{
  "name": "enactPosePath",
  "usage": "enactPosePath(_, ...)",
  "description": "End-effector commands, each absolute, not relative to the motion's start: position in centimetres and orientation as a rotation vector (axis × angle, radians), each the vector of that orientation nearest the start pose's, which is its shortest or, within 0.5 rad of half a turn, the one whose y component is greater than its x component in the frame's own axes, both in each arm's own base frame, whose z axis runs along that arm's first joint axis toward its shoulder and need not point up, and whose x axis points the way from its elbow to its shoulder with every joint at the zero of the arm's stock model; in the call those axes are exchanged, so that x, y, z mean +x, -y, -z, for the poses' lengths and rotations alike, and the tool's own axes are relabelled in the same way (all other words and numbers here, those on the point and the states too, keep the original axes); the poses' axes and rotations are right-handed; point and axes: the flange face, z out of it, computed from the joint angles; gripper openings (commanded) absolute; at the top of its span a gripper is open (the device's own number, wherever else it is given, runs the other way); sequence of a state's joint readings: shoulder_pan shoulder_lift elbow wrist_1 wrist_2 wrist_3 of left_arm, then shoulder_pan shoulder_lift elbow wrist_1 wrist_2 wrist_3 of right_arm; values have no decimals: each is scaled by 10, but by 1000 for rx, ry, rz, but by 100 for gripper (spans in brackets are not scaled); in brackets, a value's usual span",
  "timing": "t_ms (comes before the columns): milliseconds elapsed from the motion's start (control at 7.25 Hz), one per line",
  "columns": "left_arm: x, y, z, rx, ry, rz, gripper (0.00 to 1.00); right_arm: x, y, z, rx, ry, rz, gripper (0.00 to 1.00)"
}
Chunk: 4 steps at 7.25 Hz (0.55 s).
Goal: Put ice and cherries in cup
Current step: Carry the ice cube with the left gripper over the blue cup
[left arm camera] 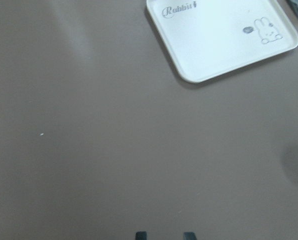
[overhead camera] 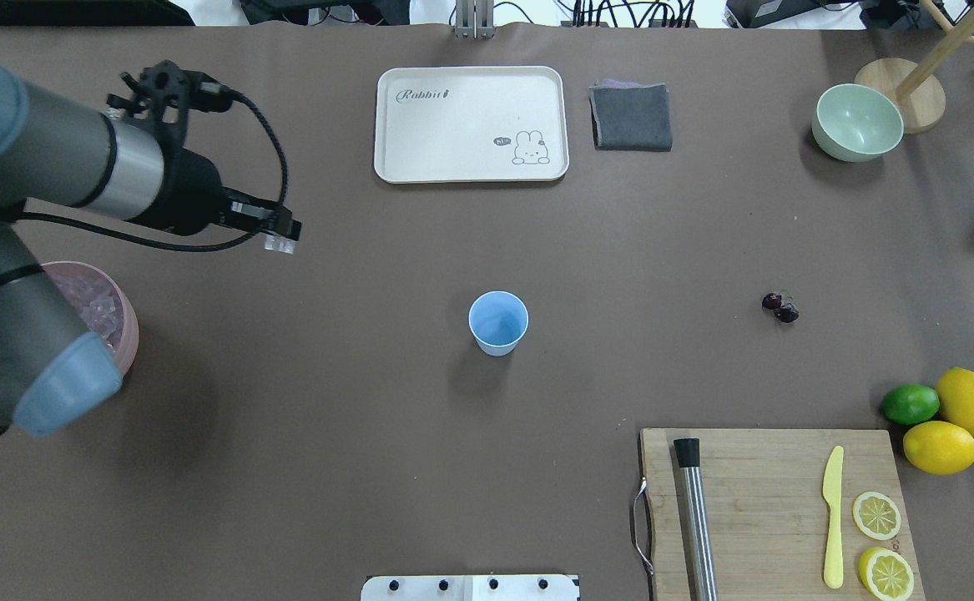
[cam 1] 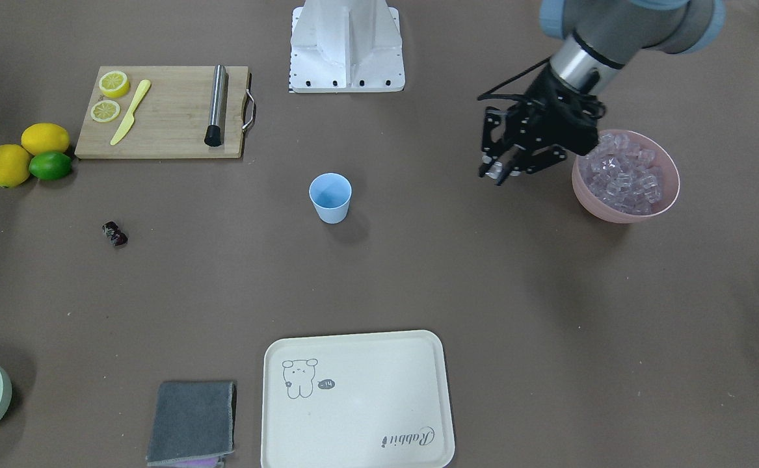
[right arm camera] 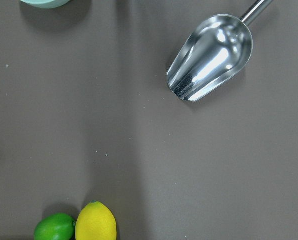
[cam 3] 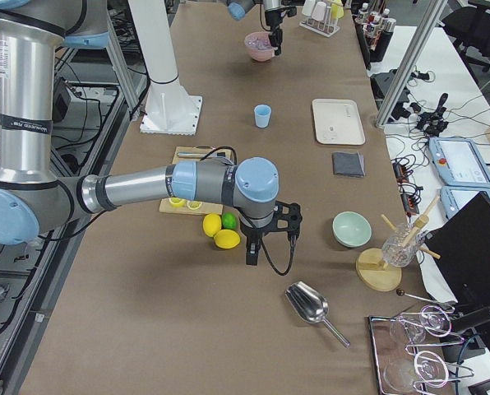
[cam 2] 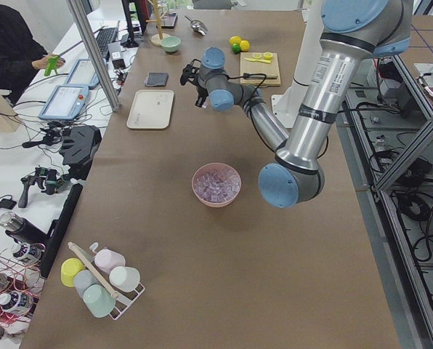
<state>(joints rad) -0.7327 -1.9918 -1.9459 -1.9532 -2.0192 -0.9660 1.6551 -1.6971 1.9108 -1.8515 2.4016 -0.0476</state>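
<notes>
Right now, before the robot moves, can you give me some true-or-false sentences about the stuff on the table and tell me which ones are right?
1. The small light blue plastic cup is empty. True.
2. The dark red cherries lie on the wooden cutting board. False: they lie on the bare brown table, apart from the board.
3. The wide pink bowl holds many clear ice cubes. True.
4. The left pincer hangs right over the cup. False: it hangs near the pink bowl, apart from the cup, holding one ice cube.
5. The green lime sits right beside two yellow lemons. True.
</notes>
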Motion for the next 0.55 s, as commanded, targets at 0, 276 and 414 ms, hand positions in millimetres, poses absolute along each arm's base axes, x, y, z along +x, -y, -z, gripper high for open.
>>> enactPosePath(0, 447, 399, -156, 393, -1220, -102, 0, 95, 418, -574, -7, 834, -62, 100)
enactPosePath(276, 504, 380, -136, 424, -1216, -91, 0, 95, 418, -574, -7, 834, -62, 100)
enactPosePath(414, 528, 381, -132, 472, -1219, -69, 0, 95, 418, -574, -7, 834, -62, 100)
